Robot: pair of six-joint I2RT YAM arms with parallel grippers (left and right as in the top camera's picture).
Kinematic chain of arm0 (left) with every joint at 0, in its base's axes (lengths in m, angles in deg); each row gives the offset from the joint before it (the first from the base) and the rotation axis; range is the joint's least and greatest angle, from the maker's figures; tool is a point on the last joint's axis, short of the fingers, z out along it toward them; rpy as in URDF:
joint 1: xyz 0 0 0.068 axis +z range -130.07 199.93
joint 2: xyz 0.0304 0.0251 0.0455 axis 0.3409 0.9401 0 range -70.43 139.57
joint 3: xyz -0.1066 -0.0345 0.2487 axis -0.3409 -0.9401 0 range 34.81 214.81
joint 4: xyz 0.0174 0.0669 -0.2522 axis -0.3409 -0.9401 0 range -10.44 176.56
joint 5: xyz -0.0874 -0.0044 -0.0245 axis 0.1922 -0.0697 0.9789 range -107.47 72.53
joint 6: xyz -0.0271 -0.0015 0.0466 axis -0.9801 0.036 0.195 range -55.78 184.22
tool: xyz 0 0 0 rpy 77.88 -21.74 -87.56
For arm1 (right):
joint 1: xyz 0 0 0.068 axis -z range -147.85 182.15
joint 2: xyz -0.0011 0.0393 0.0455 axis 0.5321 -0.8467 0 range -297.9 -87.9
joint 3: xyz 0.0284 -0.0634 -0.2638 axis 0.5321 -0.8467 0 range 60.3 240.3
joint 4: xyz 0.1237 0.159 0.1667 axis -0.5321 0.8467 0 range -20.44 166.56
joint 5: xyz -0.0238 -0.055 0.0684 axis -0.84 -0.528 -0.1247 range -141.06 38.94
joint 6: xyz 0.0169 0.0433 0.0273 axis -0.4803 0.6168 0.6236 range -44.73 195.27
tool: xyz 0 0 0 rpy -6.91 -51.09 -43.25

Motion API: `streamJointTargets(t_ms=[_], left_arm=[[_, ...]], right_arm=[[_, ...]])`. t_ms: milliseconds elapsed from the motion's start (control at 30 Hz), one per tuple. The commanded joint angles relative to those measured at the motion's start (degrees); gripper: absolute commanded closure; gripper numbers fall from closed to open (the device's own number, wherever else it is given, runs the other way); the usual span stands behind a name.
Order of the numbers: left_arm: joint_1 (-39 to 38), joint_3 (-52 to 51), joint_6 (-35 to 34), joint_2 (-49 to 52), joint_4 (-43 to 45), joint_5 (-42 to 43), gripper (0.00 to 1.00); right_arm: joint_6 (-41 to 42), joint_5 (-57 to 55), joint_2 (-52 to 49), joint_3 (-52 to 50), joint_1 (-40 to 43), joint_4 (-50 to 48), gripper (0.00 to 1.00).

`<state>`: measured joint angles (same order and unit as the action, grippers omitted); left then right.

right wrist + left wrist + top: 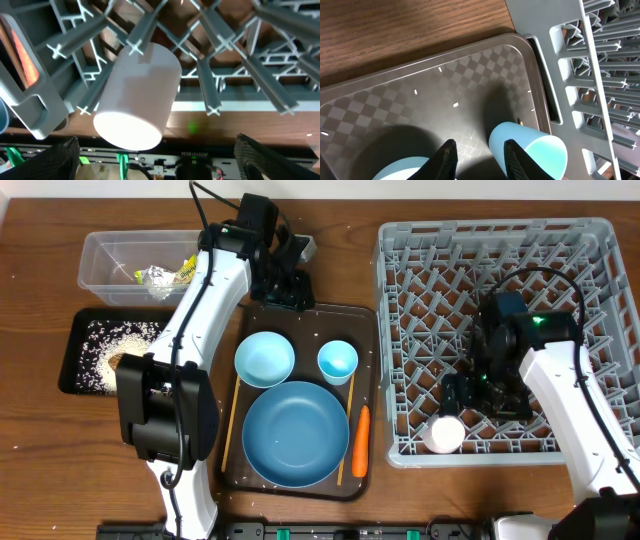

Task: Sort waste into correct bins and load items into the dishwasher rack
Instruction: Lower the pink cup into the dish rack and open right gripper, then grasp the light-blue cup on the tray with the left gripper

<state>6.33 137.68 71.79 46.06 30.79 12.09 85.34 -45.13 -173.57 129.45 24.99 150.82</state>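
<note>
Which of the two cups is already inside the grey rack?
The pale pink cup, among the pegs at the near-left corner of the rack. The light-blue cup stands outside it, on the dark-brown tray.

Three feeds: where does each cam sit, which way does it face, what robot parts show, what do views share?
Overhead: above the table, looking straight down at dishwasher rack and serving tray; left arm and right arm show.
Left wrist: on the left arm, facing down at the tray and light-blue cup; left tool at bottom edge.
Right wrist: on the right arm, facing into the rack at the pale pink cup; right tool open, fingers in bottom corners.
Shared: overhead also shows both cups.
</note>
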Motion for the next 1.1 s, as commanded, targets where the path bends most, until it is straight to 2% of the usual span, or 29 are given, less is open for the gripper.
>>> streamJointTargets(t_ms=[0, 200, 367, 533, 600, 867, 1067], left_arm=[[0.02, -0.33, 0.72, 0.33, -0.68, -0.70, 0.67], [-0.15, -0.33, 0.74, 0.33, -1.22, -0.70, 0.67], [-2.43, -0.33, 1.70, 0.42, -1.20, -0.70, 0.67], [-7.23, -0.33, 7.30, 0.42, -5.92, -0.72, 0.66], [-8.85, -0.33, 8.66, 0.42, -8.09, -0.98, 0.62], [-13.40, -1.05, 8.70, 0.42, -11.91, -9.97, 0.55], [-13.68, -6.29, 7.78, 0.44, -9.07, -15.82, 0.55]], right_arm=[[0.17, 0.35, -0.31, 1.11, -0.37, -0.52, 0.09], [-1.49, -0.31, -0.15, 9.33, -0.11, -1.11, 0.07], [-2.01, -2.91, -0.15, 15.52, 1.33, -5.55, 0.02], [-1.97, -2.49, -0.28, 15.91, 2.71, -8.00, 0.02], [-1.97, -2.49, -0.28, 15.91, 3.02, -8.04, 0.03], [-1.97, -2.49, -0.28, 15.91, 3.02, -8.02, 0.02], [-1.97, -2.49, -0.28, 15.91, 3.02, -8.02, 0.02]])
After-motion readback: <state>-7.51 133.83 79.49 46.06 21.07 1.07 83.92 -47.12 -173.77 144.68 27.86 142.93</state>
